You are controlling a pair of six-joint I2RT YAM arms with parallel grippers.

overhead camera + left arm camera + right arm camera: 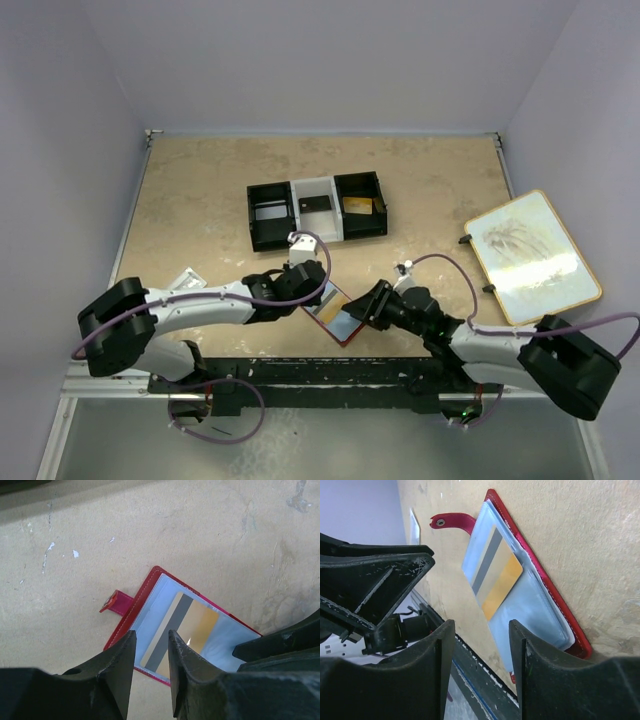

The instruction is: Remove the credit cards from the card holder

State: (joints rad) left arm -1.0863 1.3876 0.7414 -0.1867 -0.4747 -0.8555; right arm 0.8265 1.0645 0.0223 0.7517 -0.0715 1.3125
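Obs: left pincer (151, 642) has its fingers part-open with a narrow gap and nothing clamped between them. The tips hang over the near edge of the open wallet; contact with it is not resolvable. The right pincer (481, 630) has its jaws set wider and is empty, mouth pointed at the same wallet from the opposite side.

Ahead of both: small red folding card holder with pale blue-grey inner panels (338, 315), lying open and flat on the beige tabletop (200, 200) between the two arms. Its snap tab (451, 520) is on the side away from the right pincer. In one panel sits a gold rigid credit card with a grey stripe (182, 630).

Key relation: the card's long axis runs away from the left pincer's gap, up and to the right in the left wrist view, and its near short end shows in that gap. From the right pincer the card lies further off, across pale panel.

Judgement: the left arm is nearer the card's end, and a pull would go along the long axis. Which end of the sleeve is open I cannot tell.

Beyond, well apart: black-and-white three-compartment tray (272, 240) at the far side
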